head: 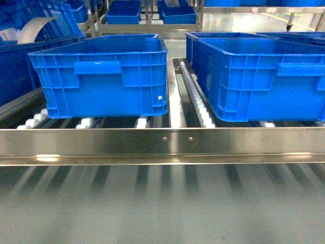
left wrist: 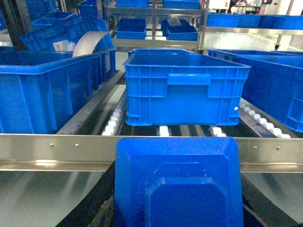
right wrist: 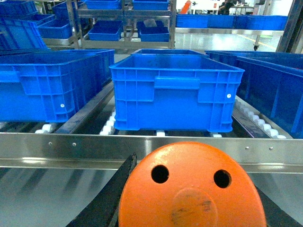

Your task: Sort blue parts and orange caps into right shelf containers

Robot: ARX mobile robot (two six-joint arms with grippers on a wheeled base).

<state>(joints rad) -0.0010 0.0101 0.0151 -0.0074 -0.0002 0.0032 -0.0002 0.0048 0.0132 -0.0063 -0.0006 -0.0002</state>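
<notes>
You face the steel shelf [head: 167, 142] with both arms loaded and neither load yet over a bin: in the left wrist view a blue part [left wrist: 177, 182] fills the lower frame, carried at the left gripper, whose jaws stand not quite half open, closed on it; in the right wrist view an orange cap [right wrist: 191, 187], its round face showing two holes, sits the same way at the right gripper, one dark finger [right wrist: 111, 198] visible beside it, the opening again not quite half. Ahead, past the front rail [head: 162, 133], two blue bins rest on the white rollers [head: 202, 109]: the left bin [head: 101, 79] and the right bin [head: 254, 76], parted by a narrow roller lane. To place well, you likely need to lift each piece above the thick bin rim before moving forward, then release only once it hangs inside the walls. The front rail and the near rims are the edges to clear; the open bin tops and the space above the rail seem to offer the only free passage
</notes>
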